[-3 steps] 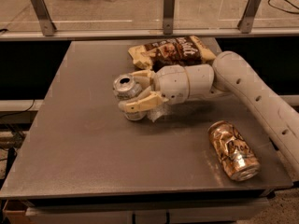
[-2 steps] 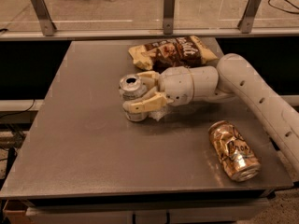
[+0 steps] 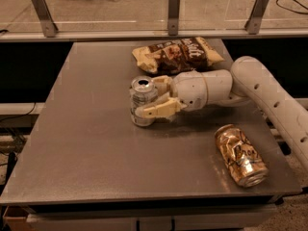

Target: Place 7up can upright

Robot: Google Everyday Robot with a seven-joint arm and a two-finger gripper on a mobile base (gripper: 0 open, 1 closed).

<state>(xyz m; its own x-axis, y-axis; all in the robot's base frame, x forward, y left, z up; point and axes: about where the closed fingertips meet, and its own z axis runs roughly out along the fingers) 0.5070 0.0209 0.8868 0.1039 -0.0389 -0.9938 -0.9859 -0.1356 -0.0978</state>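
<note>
a brown and cream chip bag [image 3: 175,54] lies in the upper middle of the frame, just behind the tool [image 3: 148,98] and close to the wrist of the white arm [image 3: 269,97]. a dented brown-gold can [image 3: 240,155] lies on its side at the lower right, near the desk's right edge and well apart from the tool. the arm comes in from the right side of the frame, crossing between the bag and the dented can.

the 7up can [image 3: 141,96] stands upright a little above the centre of the frame, open top facing up, its base down at the desk [image 3: 82,148]. the tool is opening to release it, one cream finger across the front of the can and the other behind it.

the left half and the lower middle of the desk are bare grey surface. a rail with three metal posts [image 3: 173,11] runs along the far edge.
</note>
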